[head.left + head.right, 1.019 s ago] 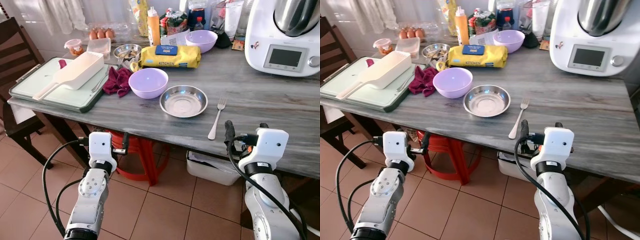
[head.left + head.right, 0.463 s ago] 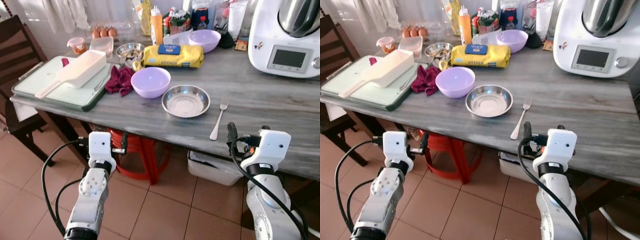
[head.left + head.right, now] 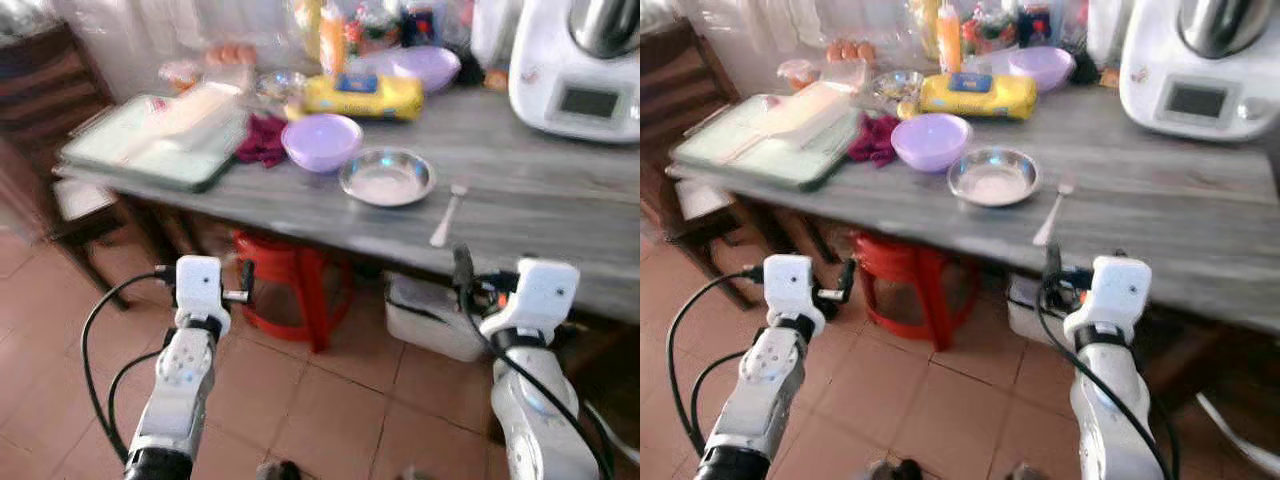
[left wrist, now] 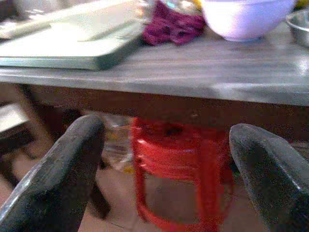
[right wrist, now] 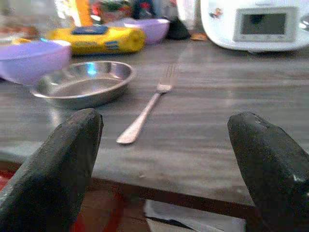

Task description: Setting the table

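1. Though the head views are blurred, the grey worktop (image 3: 530,190) can be made out, with a steel dish (image 3: 387,178) near its front edge, a fork (image 3: 446,215) just beside it on the robot's right, and a lilac bowl (image 3: 321,141) just behind the dish on the left.
2. Further back lie a maroon cloth (image 3: 262,138), a green tray (image 3: 150,150) carrying a pale scoop-shaped thing, a yellow packet (image 3: 363,95), a second lilac bowl (image 3: 425,67), bottles, and a white kitchen machine (image 3: 585,65).
3. The left gripper (image 4: 164,174) hangs about level with the worktop's edge with its fingers wide apart and nothing between them; past them, a red stool (image 4: 181,169) stands under the worktop.
4. The right gripper (image 5: 164,164) sits at about worktop height, just short of the front edge, fingers likewise spread wide and empty, aimed roughly at the fork and dish.
5. Judging by the layout, one place looks partly laid: dish and fork lie side by side.
6. The rest seems undone, since the bowls, cloth and groceries are crowded together and neither gripper has hold of anything.
7. The fork, nearest the right gripper, looks the likeliest next thing to handle, though that is only a guess.
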Robot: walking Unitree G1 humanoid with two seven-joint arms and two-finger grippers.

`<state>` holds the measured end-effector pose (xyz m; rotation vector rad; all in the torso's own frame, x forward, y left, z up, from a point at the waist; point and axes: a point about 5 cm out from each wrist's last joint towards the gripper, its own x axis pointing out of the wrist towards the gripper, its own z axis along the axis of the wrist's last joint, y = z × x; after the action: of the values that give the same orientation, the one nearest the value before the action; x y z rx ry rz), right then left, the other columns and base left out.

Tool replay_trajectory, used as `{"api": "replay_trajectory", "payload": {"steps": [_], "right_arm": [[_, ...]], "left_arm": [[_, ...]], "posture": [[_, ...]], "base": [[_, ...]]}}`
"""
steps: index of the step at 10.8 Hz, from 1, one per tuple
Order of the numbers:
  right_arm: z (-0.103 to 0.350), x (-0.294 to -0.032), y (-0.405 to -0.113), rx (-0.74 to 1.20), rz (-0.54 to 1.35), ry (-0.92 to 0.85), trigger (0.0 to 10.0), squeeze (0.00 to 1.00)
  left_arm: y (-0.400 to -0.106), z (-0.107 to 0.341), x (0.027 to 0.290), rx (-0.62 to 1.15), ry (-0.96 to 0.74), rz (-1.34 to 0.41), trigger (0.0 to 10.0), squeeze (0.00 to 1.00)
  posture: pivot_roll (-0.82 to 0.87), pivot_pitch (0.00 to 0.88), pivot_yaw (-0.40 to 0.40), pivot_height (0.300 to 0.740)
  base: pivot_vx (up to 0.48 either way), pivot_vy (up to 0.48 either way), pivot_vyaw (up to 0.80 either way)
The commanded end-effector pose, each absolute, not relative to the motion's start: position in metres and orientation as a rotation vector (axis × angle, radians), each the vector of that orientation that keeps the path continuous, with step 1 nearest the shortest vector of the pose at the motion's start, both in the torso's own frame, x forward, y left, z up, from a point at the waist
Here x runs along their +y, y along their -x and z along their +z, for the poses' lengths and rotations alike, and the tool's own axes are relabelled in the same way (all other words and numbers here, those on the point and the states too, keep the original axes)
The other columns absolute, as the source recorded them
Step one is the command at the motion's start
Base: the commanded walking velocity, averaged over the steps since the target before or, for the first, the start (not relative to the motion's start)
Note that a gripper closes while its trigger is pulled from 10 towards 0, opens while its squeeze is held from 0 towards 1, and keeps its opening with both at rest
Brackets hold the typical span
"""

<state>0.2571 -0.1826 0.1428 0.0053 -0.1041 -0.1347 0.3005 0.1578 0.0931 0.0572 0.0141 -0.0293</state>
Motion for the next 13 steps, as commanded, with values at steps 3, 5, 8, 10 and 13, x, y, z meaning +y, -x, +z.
{"api": "replay_trajectory", "payload": {"steps": [3,5,8,10,13], "right_arm": [[0.143,-0.182,-0.261,-0.098,-0.13,-0.03,10.0,0.0],[0.143,-0.184,-0.264,-0.09,-0.14,-0.041,10.0,0.0],[0.144,-0.183,-0.27,-0.082,-0.161,-0.084,10.0,0.0],[0.149,-0.177,-0.272,-0.117,-0.131,-0.035,10.0,0.0],[0.139,-0.177,-0.27,-0.047,-0.1,-0.089,10.0,0.0]], "left_arm": [[-0.299,0.089,0.166,0.04,-0.072,0.0,10.0,0.0],[-0.3,0.089,0.167,0.041,-0.075,-0.005,10.0,0.0],[-0.299,0.088,0.165,0.043,-0.071,-0.012,10.0,0.0],[-0.299,0.087,0.163,0.045,-0.07,-0.015,10.0,0.0],[-0.299,0.086,0.159,0.051,-0.104,-0.049,10.0,0.0]], "posture": [[-0.13,0.087,0.114,0.74],[-0.13,0.09,0.111,0.74],[-0.12,0.092,0.107,0.74],[-0.12,0.092,0.108,0.74],[-0.13,0.091,0.113,0.74]], "base": [[-0.324,0.0,0.0],[-0.309,0.0,0.0],[-0.3,0.0,0.0],[-0.294,0.0,0.0],[-0.195,0.0,0.0]]}}
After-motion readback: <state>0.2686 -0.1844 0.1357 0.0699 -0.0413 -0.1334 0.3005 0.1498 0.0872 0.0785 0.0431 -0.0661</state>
